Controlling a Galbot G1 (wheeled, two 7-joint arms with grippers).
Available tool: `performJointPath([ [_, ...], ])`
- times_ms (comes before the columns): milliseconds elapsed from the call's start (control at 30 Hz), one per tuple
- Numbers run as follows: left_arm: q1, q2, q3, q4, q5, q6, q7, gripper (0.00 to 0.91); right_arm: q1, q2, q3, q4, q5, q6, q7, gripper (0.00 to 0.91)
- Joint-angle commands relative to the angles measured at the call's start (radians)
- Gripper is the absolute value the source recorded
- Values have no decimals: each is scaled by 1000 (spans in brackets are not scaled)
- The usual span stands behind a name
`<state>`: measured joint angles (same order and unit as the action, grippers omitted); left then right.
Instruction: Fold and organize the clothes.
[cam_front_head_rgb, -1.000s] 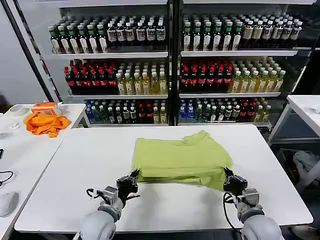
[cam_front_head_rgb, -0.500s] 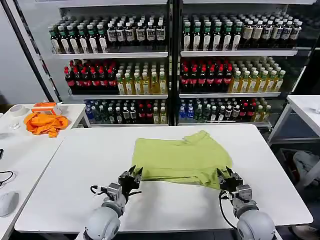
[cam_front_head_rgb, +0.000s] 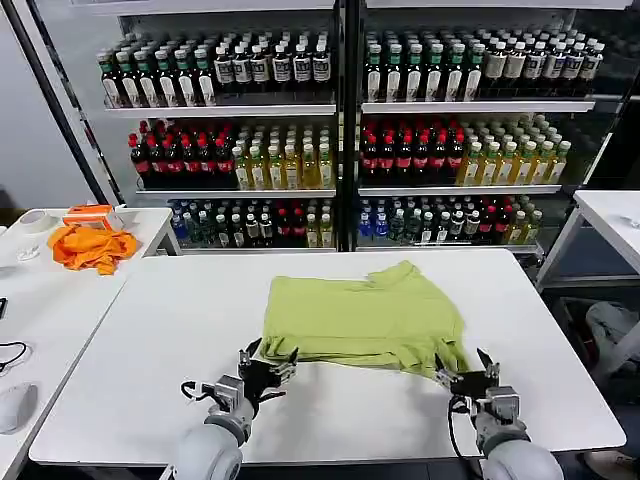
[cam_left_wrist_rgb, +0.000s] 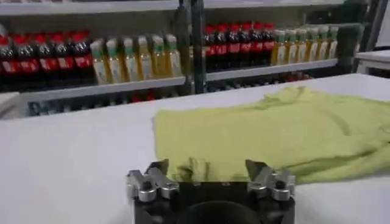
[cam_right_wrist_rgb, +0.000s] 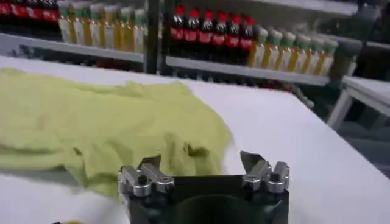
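One lime yellow-green T-shirt, folded into a rough rectangle, flat on the white table, toward the middle and slightly to the far side. A rumpled peak at its far edge; near right corner hanging loose in a small crumpled flap. No printed graphic visible on the upturned side.

Two grippers, both low at the near edge of the table. Left gripper just off the shirt's near left corner, fingers spread wide, nothing between them; in the left wrist view the two fingertips stand apart with the shirt lying beyond them, untouched. Right gripper just beside the near right corner flap, fingers likewise spread wide and empty; in the right wrist view the crumpled corner of the shirt sits close ahead of the fingertips, contact impossible to tell.

One bright orange cloth bunched on a second white table to the left, well apart from the shirt, with an orange-topped box just behind it. One white computer mouse near that table's front edge. Behind, two shelving bays, three visible shelf rows each, packed with bottles: dark ones on top, red and yellow in the middle, mixed below. A third white table at the far right.
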<state>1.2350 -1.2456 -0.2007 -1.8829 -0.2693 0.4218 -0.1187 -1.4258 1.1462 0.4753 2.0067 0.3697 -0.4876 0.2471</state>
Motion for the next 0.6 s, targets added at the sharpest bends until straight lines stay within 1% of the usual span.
performJointPath([
  [33,-31,-8,25,64,-7,2,-11,474,-11,16,20,-36,57,-23,13,907],
  [100,-46,-13,32,82,-6,8,-18,262,5,18,8,-58,102,-38,23,635],
  [133,-51,-13,33,83,-6,8,-17,161,7,19,6,-61,115,-42,25,393],
  [167,-55,-15,35,87,-6,9,-19,40,9,21,3,-62,122,-45,25,141],
  [200,-60,-17,38,90,-6,8,-20,40,9,23,0,-62,127,-45,25,50],
  [233,-63,-18,40,92,-6,8,-20,40,9,24,-1,-62,129,-45,25,0],
  [367,-74,-18,49,101,-7,8,-17,40,16,23,-5,-72,167,-38,33,0],
  [600,-78,-16,46,93,-19,11,-8,40,19,19,-7,-67,177,-32,33,0],
])
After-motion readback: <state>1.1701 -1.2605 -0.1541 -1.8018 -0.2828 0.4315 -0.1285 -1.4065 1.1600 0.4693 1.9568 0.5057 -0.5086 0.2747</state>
